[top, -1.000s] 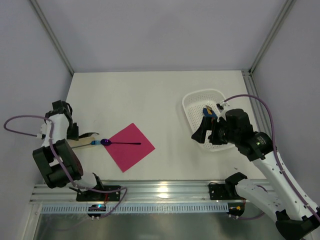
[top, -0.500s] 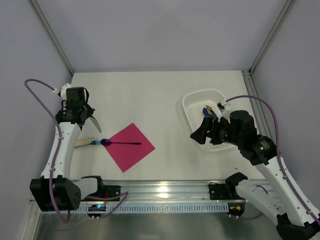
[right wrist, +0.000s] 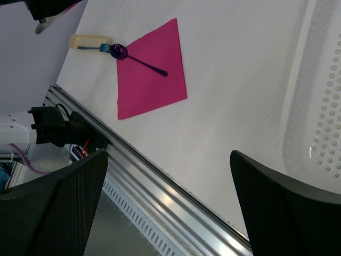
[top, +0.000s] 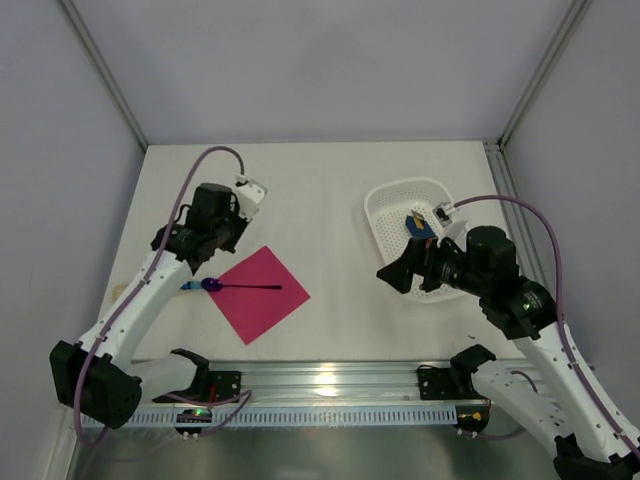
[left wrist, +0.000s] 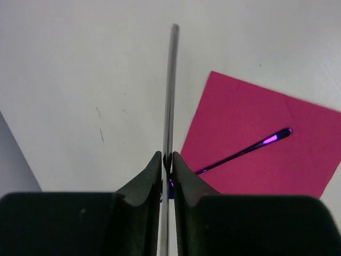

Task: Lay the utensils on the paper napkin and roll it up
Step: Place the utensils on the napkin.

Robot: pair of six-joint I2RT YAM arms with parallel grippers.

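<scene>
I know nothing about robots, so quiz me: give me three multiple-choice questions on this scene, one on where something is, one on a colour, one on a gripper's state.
1. Where does the handle of the purple spoon lie? A in a basket; B on the napkin; C in a gripper.
2. What colour is the napkin? A blue; B white; C magenta pink.
3. The right gripper is: A open; B shut on the spoon; C shut on the napkin.
Answers: B, the handle crosses the sheet; C, every view shows it pink; A, its jaws stand wide apart with nothing between them.
</scene>
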